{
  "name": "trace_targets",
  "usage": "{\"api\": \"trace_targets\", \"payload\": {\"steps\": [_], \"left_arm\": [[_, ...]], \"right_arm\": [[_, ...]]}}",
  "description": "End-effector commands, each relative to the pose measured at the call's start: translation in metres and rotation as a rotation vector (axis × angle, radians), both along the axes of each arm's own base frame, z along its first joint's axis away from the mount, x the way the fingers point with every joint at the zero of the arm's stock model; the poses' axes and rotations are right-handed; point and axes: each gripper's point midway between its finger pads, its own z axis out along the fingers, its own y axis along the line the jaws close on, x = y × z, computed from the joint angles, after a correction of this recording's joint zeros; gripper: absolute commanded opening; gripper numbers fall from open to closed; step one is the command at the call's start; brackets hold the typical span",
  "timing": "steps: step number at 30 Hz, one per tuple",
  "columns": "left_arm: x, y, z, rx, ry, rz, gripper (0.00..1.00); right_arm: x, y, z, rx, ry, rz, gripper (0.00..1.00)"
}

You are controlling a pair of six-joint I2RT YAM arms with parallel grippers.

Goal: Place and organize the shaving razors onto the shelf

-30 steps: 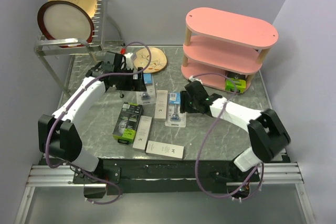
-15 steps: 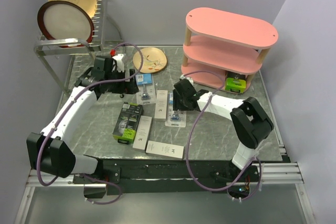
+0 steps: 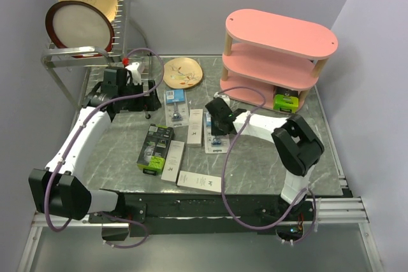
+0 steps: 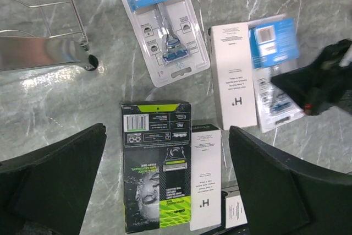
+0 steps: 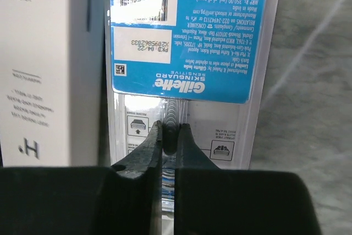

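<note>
The right tool was clenched to a hairline gap on the raised razor bubble of a blue-white blister card lying flat on the tabletop. Its wrist view cut the card off at the top, and the black fingers hid its lower half. From overhead the tool covered the card's far end, so the grip could not be made out there. A slim white box lay edge to edge with the card, left of the tool in the wrist view.

The left tool was released, spread wide. Between its fingers showed a black-and-lime box with another white box touching its right edge. Ahead of the tool lay a second blister card, and to the left of that the foot of a wire dish rack. The right tool appeared there only as a dark blur. Of a third white box that view caught just a corner; overhead it showed whole.

Only the overhead view showed the whole pink shelf, beyond the right tool, with a shelved lime box on its lowest tier, partly masked by a post. It also showed plates standing in the rack and a small patterned plate on the grey marbled tabletop, with pale lilac walls around.
</note>
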Motion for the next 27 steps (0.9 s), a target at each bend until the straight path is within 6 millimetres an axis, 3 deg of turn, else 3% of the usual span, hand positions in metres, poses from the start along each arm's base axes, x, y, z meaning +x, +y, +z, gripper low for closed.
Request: {"api": "trace_targets", "payload": {"steps": [1, 3, 9, 13, 17, 24, 27], "left_arm": [[0.000, -0.010, 0.001, -0.048, -0.016, -0.040, 0.99], [0.005, -0.017, -0.003, -0.065, -0.017, -0.055, 0.98], [0.007, -0.060, -0.008, -0.071, -0.018, -0.181, 0.97], [0.006, -0.090, -0.010, -0.095, -0.016, -0.250, 0.97], [0.011, -0.109, -0.015, -0.097, -0.007, -0.285, 0.96], [0.002, -0.129, -0.029, -0.108, 0.028, -0.335, 0.96], [-0.004, -0.137, -0.033, -0.115, 0.038, -0.359, 0.96]], "right_arm": [[0.011, -0.021, 0.077, 0.038, -0.144, 0.036, 0.00], [0.006, -0.026, 0.112, 0.070, -0.194, 0.083, 0.00], [-0.009, -0.057, 0.168, 0.123, -0.243, 0.071, 0.00], [-0.002, -0.096, 0.185, 0.102, -0.282, -0.046, 0.00], [0.019, -0.146, 0.201, 0.066, -0.345, -0.190, 0.00], [0.048, -0.189, 0.229, 0.035, -0.446, -0.305, 0.00], [0.056, -0.198, 0.238, 0.012, -0.476, -0.321, 0.00]]}}
